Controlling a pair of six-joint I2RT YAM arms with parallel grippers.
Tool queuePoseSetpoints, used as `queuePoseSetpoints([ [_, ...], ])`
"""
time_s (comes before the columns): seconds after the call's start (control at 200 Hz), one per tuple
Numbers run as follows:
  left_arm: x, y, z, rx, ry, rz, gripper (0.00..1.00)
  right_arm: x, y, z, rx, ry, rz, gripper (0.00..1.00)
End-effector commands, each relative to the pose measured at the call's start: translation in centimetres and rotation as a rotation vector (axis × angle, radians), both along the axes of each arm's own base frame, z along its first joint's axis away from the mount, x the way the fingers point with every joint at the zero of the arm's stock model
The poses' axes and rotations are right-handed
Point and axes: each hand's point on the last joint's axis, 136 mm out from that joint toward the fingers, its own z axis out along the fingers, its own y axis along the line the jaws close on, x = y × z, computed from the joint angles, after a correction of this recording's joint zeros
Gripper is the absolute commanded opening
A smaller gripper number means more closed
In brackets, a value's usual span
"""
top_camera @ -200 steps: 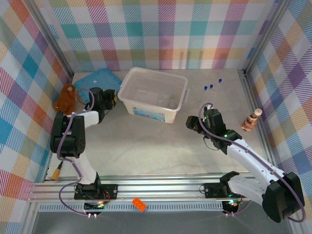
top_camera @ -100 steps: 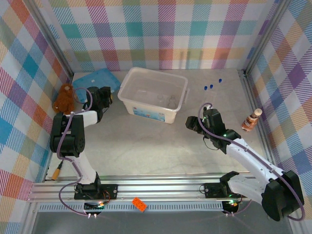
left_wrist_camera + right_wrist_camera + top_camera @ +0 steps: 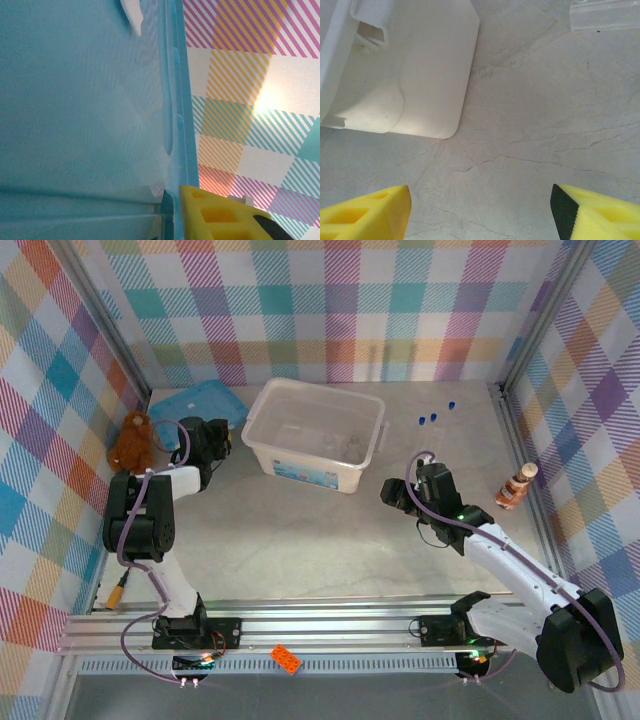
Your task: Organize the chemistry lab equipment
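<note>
One translucent white bin [image 3: 312,436] stands at the back middle of the bench [image 3: 300,530]. A few clear items [image 3: 345,446] lie inside it toward its right end, too faint to count or name. One flat blue lid [image 3: 200,398] lies at the back left, and one brown plush toy [image 3: 133,440] sits just left of it against the wall. Right of the bin, three tiny blue caps [image 3: 434,418] lie on the bench. Two are close together and the third is a little farther back, and the thin clear tubes under them can barely be made out. One brown bottle with a white cap stands by the right wall. One orange brick [image 3: 286,658] lies on the front rail, between the two arm bases. The left tool [image 3: 213,430] is at the near right edge of the blue lid. In its wrist view the lid runs right beside one yellow finger [image 3: 220,215], and the jaws are clamped on it. The right tool [image 3: 480,215] hangs over bare bench just right of the bin's near corner. Its two yellow fingers are well apart, with nothing between them.
</note>
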Motion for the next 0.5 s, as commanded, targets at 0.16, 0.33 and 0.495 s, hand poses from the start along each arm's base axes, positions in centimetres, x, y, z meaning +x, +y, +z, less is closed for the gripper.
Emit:
queuePoseSetpoints([
  [0.16,1.6,-0.6,9.7,0.111,-0.197,-0.025,0.08,0.2,0.4,0.9,0.019,-0.026,0.009,0.75],
  [0.33,2.1,-0.8,10.7,0.123,-0.213,-0.038,0.03,0.2,0.4,1.1,0.021,-0.03,0.008,0.75],
  [0.495,2.6,-1.5,12.4,0.118,-0.251,-0.06,0.0,0.2,0.3,1.3,0.018,-0.036,0.006,0.75],
])
